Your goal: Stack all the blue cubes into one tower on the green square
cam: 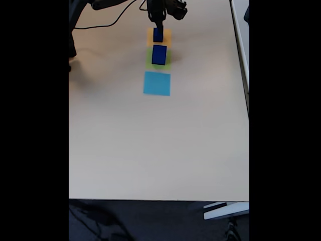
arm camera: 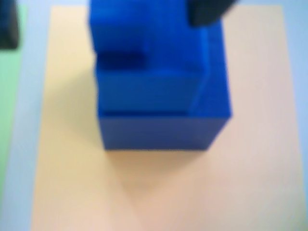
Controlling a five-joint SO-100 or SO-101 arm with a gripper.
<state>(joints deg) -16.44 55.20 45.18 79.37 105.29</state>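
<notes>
1. You are looking at an office or lab-style room: a wide, plain beige table [cam: 160, 145] stands on dark carpet-like flooring [cam: 150, 221].
2. Black cables [cam: 108, 22] trail across the tabletop's far end.
3. You can see a pale furniture foot [cam: 223, 211] on the floor beside the table's near edge.

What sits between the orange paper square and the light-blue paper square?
In the fixed view, the lime-green paper square lies between them, carrying a dark blue cube.
</notes>
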